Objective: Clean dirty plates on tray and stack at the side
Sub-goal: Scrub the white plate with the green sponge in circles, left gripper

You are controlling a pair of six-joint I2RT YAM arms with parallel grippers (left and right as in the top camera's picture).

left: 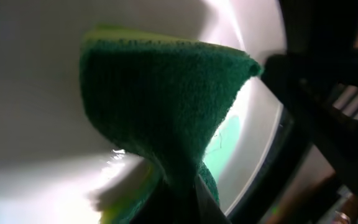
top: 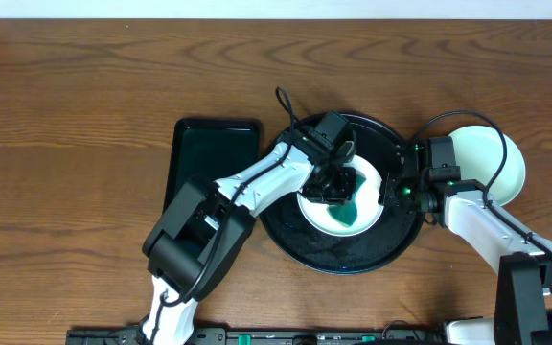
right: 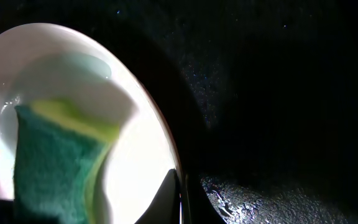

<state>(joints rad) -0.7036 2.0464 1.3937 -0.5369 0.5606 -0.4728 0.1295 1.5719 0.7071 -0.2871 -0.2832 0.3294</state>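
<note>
A white plate (top: 316,213) with a green smear (top: 355,213) lies on the round black tray (top: 343,265). My left gripper (top: 336,180) is shut on a green and yellow sponge (top: 343,188) and presses it on the plate's middle. In the left wrist view the sponge (left: 160,106) fills the frame above the jaws (left: 182,202), with the smear (left: 225,146) beside it. My right gripper (top: 388,189) is shut on the plate's right rim. The right wrist view shows its jaws (right: 180,199) pinching the rim of the plate (right: 135,155), with the sponge (right: 51,168) beyond.
Pale plates (top: 492,163) sit stacked on the table to the right of the tray, behind my right arm. A smaller black rectangular tray (top: 209,158) lies to the left of the round tray. The wooden table stretches left and back.
</note>
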